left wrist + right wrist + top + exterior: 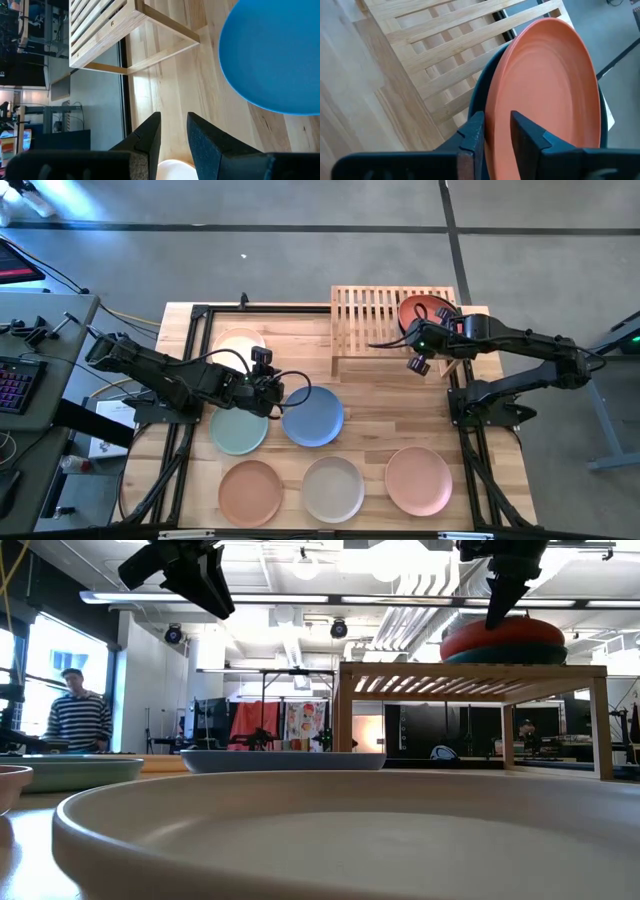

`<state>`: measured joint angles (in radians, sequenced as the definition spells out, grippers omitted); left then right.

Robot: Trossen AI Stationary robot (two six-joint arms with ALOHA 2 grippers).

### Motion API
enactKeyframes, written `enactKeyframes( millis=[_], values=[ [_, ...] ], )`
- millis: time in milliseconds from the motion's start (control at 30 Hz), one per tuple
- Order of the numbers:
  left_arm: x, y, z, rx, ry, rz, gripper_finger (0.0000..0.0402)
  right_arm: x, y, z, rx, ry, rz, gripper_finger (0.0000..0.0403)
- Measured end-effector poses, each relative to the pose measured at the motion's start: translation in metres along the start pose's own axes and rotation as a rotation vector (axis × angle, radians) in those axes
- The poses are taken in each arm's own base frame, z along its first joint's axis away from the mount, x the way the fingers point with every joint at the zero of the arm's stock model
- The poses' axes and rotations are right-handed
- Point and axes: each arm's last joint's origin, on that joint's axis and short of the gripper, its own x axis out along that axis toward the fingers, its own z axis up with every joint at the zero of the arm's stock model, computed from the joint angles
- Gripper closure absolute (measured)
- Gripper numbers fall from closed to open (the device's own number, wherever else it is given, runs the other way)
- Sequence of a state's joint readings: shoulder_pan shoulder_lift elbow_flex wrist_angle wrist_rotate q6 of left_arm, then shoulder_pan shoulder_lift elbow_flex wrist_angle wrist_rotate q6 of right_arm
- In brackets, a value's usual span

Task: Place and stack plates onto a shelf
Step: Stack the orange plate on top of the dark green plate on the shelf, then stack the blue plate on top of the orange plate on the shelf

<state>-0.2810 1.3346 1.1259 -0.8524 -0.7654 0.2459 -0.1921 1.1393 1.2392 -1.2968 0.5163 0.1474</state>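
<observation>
Right gripper (432, 340) over the shelf's (365, 320) right end, fingers (472, 137) a narrow gap apart, astride the rim of the red-orange plate (418, 311); rim between the fingers, contact not clear enough to call it a grasp. Red-orange plate stacked on the dark teal plate (479, 95), both on the slats; seen from table height as a two-plate stack (505, 638) on the shelf top with the gripper coming down onto it from above.

Left gripper (268, 387) above the table centre, between the cream plate (238, 345) and the blue plate (313, 416), fingers (150, 135) slightly parted and clamped on nothing, bare wood showing between them.

Eight plates counted: two on the shelf, six on the table. On the table: cream near the far left, pale green (238, 430) just beside blue in the middle row, then terracotta (251, 491), beige (333, 488) and pink (418, 480) in a near row. One shelf, at the far right of the tabletop.

Left arm reaching in high from the left edge, elbow bent, wrist tilted downward over the table. Right arm folded back from the right edge, forearm stretched toward the shelf, wrist tipped downward onto the stack.

Person in a striped top (77, 720) standing in the room beyond the table.
</observation>
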Motion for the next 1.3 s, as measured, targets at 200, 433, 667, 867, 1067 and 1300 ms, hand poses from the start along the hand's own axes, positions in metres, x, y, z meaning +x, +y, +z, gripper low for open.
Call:
enactKeyframes(
  millis=[200,433,667,867,1067,1300],
  values=[
    [0.000,0.000,0.000,0.000,0.000,0.000,0.0319,0.000,0.000,-0.001,-0.009,0.012,0.004,0.0331],
    [0.000,0.000,0.000,0.000,0.000,0.000,0.0319,-0.003,-0.001,-0.002,-0.013,0.020,0.006,0.0331],
    [0.000,0.000,0.000,0.000,0.000,0.000,0.0319,-0.014,-0.007,0.002,0.011,-0.006,0.015,0.0331],
    [0.000,0.000,0.000,0.000,0.000,0.000,0.0319,-0.014,-0.007,0.002,0.019,-0.004,0.025,0.0331],
    [0.000,0.000,0.000,-0.002,0.000,0.000,0.0319,-0.014,-0.007,0.002,0.014,-0.005,0.027,0.0331],
    [0.000,-0.005,-0.003,-0.080,0.007,-0.135,0.0319,-0.015,-0.003,0.006,0.053,-0.026,0.146,0.0331]
  ],
)
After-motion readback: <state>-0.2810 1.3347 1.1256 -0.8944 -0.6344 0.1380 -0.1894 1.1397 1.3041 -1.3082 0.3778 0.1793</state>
